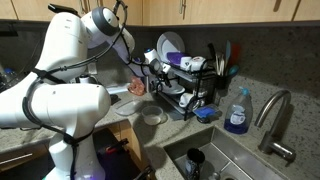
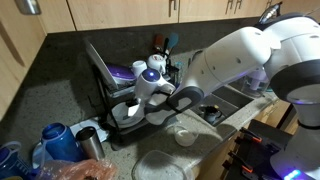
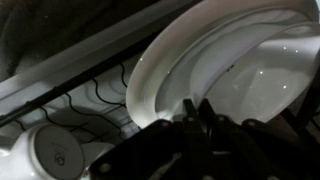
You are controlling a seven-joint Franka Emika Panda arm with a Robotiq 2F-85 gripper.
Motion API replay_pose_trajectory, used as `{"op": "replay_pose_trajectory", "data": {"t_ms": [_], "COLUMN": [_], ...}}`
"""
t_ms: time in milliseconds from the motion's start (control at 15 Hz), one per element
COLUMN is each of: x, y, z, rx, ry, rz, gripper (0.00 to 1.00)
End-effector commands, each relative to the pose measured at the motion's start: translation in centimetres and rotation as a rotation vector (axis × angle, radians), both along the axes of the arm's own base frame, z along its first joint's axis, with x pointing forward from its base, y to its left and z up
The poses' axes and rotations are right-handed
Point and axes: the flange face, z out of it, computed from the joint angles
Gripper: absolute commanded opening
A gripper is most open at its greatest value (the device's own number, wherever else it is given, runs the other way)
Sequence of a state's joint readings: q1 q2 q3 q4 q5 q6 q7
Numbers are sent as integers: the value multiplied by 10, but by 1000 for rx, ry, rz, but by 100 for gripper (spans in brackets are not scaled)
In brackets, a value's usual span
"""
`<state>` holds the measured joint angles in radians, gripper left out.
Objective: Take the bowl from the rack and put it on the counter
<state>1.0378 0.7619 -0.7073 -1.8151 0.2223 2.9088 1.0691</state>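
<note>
The gripper (image 1: pixel 152 70) is reaching into the rack (image 1: pixel 190 95), a black wire dish rack that stands on the counter (image 1: pixel 20 150) to the left of the steel sink (image 1: pixel 230 160). In the wrist view the two dark fingers (image 3: pixel 195 120) are brought together at the lower rim of the bowl (image 3: pixel 235 75), so the jaws are closed on this rim. The contact itself is partly hidden by the fingers. The bowl is inside the rack, sitting upright on other dishes, with its white inside turned toward the camera. To the left of it and lower there is a small round white piece (image 3: pixel 55 152); I cannot tell what it is.

In an exterior view the large white plate (image 1: pixel 170 45) stands upright at the far side of the rack, just behind the gripper. The utensil holder (image 1: pixel 222 80) is on the right side of the rack. A blue soap bottle (image 1: pixel 237 112) stands near the faucet (image 1: pixel 275 108).

In both exterior views another small bowl (image 2: pixel 185 136) sits on the counter in front of the rack, apart from the gripper (image 2: pixel 145 92)
</note>
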Motion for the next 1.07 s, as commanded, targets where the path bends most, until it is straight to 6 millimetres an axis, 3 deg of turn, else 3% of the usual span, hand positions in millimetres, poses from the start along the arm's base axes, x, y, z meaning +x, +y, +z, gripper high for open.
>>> {"op": "replay_pose_trajectory", "data": {"t_ms": [0,267,1000], "x": [-4,-4,-21], "y": [-9,-25,-102], "z": [14,21,39], "rx": [37,55,125], "ry": [3,-8,-95], "rz": [-3,-49,-208], "gripper": [4,3,1]}}
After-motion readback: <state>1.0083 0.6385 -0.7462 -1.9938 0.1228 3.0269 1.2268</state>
